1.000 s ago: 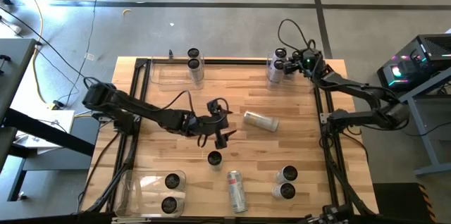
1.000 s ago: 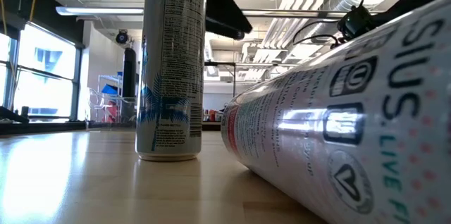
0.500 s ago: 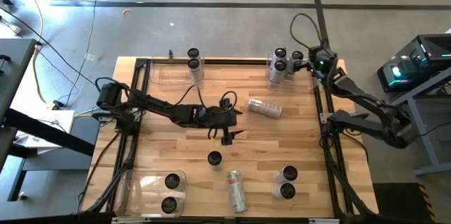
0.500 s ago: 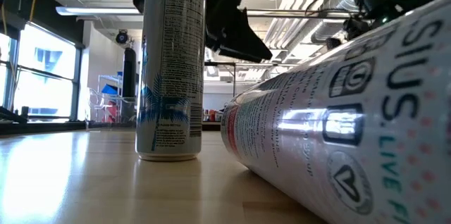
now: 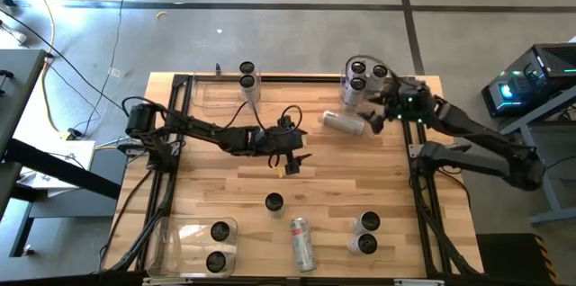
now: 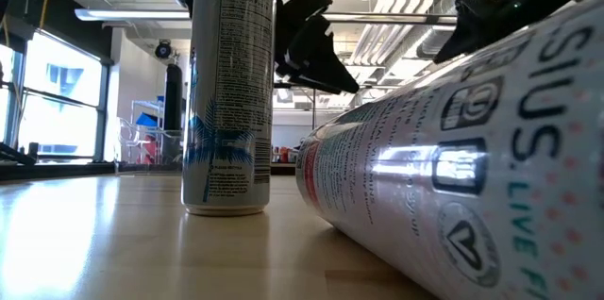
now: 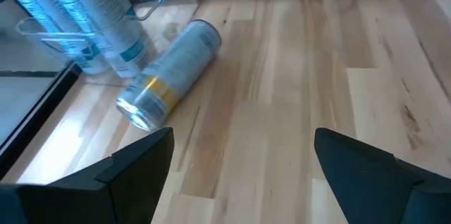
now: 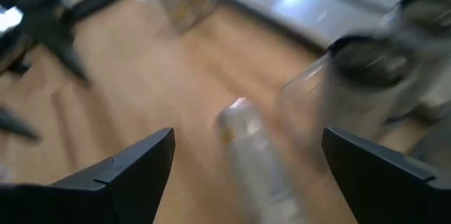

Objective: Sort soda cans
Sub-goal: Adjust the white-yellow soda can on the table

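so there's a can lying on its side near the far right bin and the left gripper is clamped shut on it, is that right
Not quite. The can does lie on its side near the far right bin, but the left gripper is open and holds nothing. The high view shows it over bare table, apart from the can; the left wrist view shows its fingers spread with the can ahead of them.

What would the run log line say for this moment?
left gripper: open, mid-table, empty | right gripper: open, by tipped can | three cans in far right bin
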You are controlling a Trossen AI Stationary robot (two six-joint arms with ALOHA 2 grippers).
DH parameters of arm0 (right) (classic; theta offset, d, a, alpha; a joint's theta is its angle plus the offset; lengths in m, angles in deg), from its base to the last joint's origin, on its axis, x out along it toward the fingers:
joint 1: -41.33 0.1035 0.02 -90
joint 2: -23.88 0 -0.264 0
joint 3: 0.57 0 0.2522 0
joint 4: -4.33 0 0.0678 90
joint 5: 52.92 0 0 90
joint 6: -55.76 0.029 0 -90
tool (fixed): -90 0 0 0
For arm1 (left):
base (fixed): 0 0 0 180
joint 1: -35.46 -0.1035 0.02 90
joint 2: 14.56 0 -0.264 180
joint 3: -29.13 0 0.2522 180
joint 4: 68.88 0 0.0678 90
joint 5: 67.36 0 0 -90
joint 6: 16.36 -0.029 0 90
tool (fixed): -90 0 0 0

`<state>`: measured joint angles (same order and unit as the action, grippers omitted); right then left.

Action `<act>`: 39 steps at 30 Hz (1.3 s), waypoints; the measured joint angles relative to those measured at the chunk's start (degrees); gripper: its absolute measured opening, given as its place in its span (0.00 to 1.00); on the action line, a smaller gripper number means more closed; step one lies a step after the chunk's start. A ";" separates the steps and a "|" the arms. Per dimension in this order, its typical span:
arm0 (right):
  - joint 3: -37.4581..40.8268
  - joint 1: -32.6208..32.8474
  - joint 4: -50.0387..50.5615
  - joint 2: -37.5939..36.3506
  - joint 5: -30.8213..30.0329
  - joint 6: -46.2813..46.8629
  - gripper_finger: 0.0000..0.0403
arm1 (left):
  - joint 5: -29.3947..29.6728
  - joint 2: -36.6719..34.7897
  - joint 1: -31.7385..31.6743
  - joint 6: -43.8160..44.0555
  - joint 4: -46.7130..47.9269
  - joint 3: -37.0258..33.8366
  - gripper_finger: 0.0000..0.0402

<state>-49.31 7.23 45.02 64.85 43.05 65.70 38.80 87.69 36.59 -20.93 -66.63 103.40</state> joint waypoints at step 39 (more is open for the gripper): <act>-3.23 20.12 2.27 23.46 -6.73 1.51 0.84 | 0.34 -0.09 1.20 -1.45 2.20 0.00 0.84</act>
<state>-52.54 27.35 47.29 88.32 36.32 67.21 39.14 87.61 37.79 -22.38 -64.43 103.40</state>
